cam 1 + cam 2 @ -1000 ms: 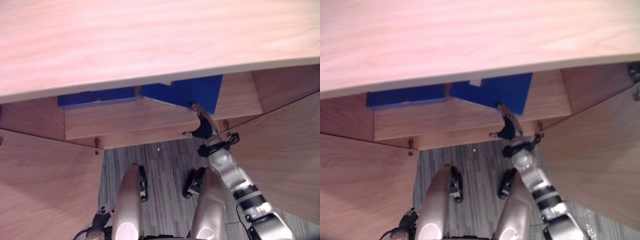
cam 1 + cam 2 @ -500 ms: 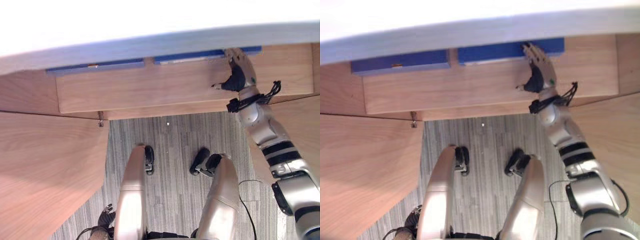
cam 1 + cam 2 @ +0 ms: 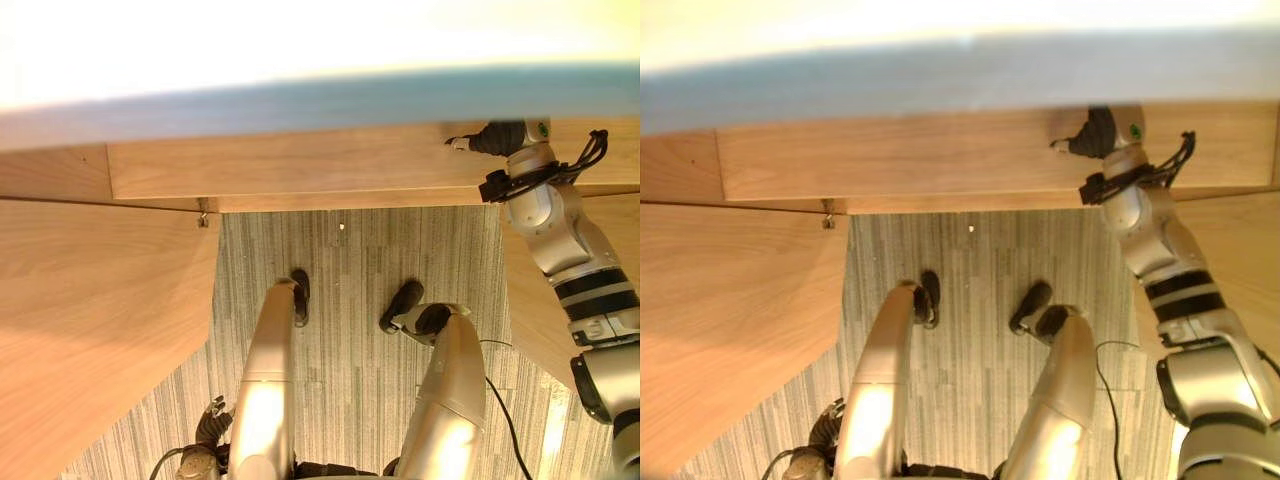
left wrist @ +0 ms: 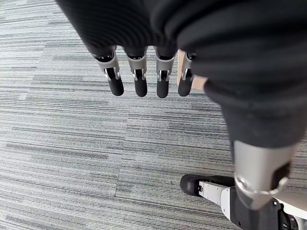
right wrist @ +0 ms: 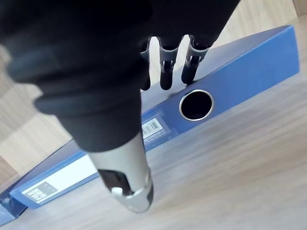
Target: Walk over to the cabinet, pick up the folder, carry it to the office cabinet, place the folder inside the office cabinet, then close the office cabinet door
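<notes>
Eye views: right hand (image 3: 497, 137) reaches into the office cabinet (image 3: 300, 165), under its top. Left wrist: left hand (image 4: 140, 79) hangs over the carpet (image 4: 62, 143), fingers straight, apart, empty. Right wrist: blue folder (image 5: 240, 62) lies on the shelf (image 5: 230, 158); right fingers (image 5: 191, 67) straight, tips touching its spine beside the round hole (image 5: 195, 104), not clamped.

Legible text: "FILE" — blue folder (image 5: 249, 62) spine carries barcode sticker (image 5: 152, 128), white label (image 5: 62, 179) (finer print too small to read)

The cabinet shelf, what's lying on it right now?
A blue folder lies flat on the wooden shelf, with the right hand touching it beside its round hole. The cabinet top hides the shelf's back part from above.
</notes>
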Available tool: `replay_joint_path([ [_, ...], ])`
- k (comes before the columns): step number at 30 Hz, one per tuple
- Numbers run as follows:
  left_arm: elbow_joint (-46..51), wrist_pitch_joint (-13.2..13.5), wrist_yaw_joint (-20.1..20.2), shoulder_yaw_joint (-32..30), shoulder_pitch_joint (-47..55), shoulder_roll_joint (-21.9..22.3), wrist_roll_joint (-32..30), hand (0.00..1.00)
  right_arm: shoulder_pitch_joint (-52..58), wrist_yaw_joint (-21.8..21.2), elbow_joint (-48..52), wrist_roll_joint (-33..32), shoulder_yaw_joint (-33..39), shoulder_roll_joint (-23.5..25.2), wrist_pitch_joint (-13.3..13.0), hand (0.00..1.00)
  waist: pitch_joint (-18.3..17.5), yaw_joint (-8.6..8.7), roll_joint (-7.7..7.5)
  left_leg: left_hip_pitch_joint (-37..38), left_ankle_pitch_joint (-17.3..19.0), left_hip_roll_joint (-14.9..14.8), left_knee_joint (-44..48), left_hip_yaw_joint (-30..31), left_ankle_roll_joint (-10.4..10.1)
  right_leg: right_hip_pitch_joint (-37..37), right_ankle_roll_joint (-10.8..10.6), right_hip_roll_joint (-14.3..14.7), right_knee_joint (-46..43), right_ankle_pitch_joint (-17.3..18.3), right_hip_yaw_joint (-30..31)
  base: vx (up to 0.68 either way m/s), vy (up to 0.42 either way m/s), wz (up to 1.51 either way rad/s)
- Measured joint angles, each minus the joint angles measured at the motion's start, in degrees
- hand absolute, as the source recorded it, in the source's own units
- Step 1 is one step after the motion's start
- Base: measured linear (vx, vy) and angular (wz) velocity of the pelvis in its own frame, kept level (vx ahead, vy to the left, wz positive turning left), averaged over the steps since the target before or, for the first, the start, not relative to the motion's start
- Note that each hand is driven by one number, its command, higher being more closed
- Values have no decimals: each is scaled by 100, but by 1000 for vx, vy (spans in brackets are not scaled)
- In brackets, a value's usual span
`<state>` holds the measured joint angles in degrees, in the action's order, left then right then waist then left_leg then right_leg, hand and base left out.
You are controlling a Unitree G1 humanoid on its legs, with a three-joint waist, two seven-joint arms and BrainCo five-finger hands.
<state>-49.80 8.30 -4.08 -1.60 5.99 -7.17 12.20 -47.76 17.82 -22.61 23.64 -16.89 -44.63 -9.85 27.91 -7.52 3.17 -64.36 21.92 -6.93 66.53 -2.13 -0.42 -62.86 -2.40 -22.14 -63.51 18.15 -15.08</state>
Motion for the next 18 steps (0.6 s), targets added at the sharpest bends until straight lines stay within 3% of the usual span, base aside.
replay_joint_path([
  [4,303,24,6,1,0,4,146,0,307,-136,-19,85,0,246,171,0,3,-20,-7,569,-300,-21,-754,16,-54,640,89,143,749,-276,-268,33,42,3],
  [9,399,76,14,17,66,-38,161,0,770,38,-10,505,1,720,390,0,-1,22,-13,1447,-636,-29,-1735,-111,-58,1501,91,353,1783,-687,-423,58,45,-7],
  [11,469,87,100,124,228,-111,-62,0,797,141,63,1040,-24,784,419,0,-7,74,-12,1917,-687,-43,-2022,-168,-47,1965,86,432,2117,-792,-458,80,49,-9],
  [18,311,25,181,326,523,-351,-202,0,747,327,323,1817,-393,813,414,0,-198,117,-106,2917,-686,-100,-2400,-364,-51,2853,32,575,2549,-904,-377,32,33,-12],
])
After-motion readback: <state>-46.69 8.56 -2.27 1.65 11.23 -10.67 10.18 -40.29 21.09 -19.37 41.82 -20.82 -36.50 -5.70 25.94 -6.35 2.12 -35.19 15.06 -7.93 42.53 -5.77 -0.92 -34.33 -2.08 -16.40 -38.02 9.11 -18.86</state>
